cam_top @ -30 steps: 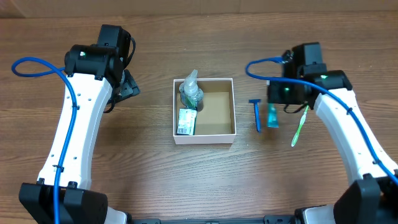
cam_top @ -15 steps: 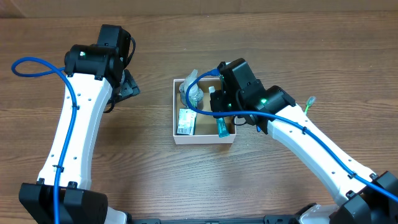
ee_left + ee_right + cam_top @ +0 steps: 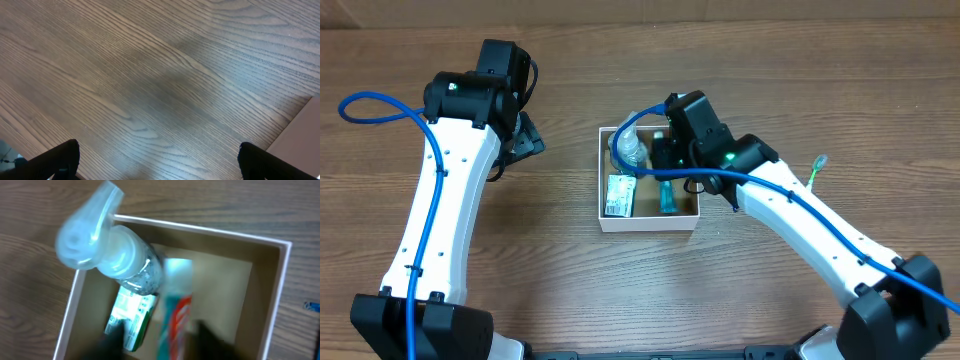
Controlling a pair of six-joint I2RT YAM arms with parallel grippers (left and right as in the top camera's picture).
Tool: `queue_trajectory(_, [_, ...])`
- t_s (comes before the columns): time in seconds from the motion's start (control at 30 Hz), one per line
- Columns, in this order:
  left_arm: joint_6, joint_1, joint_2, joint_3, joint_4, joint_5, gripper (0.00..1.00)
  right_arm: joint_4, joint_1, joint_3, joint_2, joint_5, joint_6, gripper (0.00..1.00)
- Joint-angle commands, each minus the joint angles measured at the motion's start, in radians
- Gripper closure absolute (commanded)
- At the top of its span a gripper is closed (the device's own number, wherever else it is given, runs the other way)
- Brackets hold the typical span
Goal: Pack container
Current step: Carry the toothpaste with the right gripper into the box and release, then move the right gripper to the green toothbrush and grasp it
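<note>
my right claw (image 3: 159, 336) hangs over the container (image 3: 648, 226), fingers straddling a teal-and-red tube (image 3: 175, 314).
blur hides whether i grip it. the container sits mid-table (image 3: 150, 75), holding a spray bottle (image 3: 125, 265) too; my left claw (image 3: 159, 160) is spread wide.

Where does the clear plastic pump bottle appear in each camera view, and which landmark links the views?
Overhead: the clear plastic pump bottle lies in the top-left corner of the white-walled cardboard box.
Left wrist: not in view; bare wooden table shows.
Right wrist: the bottle is upper left, its pump head overhanging the box wall.
Shared landmark: the green-and-white packet beside the bottle.
</note>
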Motion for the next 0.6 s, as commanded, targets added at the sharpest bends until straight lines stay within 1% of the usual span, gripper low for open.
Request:
queue_trajectory(0.0, [0.001, 0.003, -0.015, 0.022, 0.001, -0.013, 0.00, 0.008, 0.003, 0.010, 0.010, 0.008, -0.003, 0.00])
queue_trajectory(0.23, [0.001, 0.003, -0.015, 0.022, 0.001, -0.013, 0.00, -0.056, -0.035, 0.013, -0.041, -0.027, -0.002, 0.00])
queue_trajectory(0.27, [0.001, 0.003, -0.015, 0.022, 0.001, -0.013, 0.00, -0.089, -0.040, 0.013, -0.069, -0.003, 0.003, 0.00])
queue_trajectory(0.33, [0.001, 0.003, -0.015, 0.022, 0.001, -0.013, 0.00, -0.162, -0.059, 0.013, -0.110, 0.092, 0.070, 0.00])
queue_trajectory(0.4, [0.001, 0.003, -0.015, 0.022, 0.001, -0.013, 0.00, -0.289, -0.114, 0.013, -0.161, 0.242, 0.211, 0.00])
queue_trajectory(0.43, [0.001, 0.003, -0.015, 0.022, 0.001, -0.013, 0.00, -0.328, -0.143, 0.013, -0.176, 0.272, 0.238, 0.00])
queue_trajectory(0.5, [0.001, 0.003, -0.015, 0.022, 0.001, -0.013, 0.00, -0.401, -0.232, 0.012, -0.198, 0.291, 0.241, 0.00])
queue_trajectory(0.57, [0.001, 0.004, -0.015, 0.022, 0.001, -0.013, 0.00, -0.467, -0.351, 0.010, -0.194, 0.293, 0.237, 0.00])
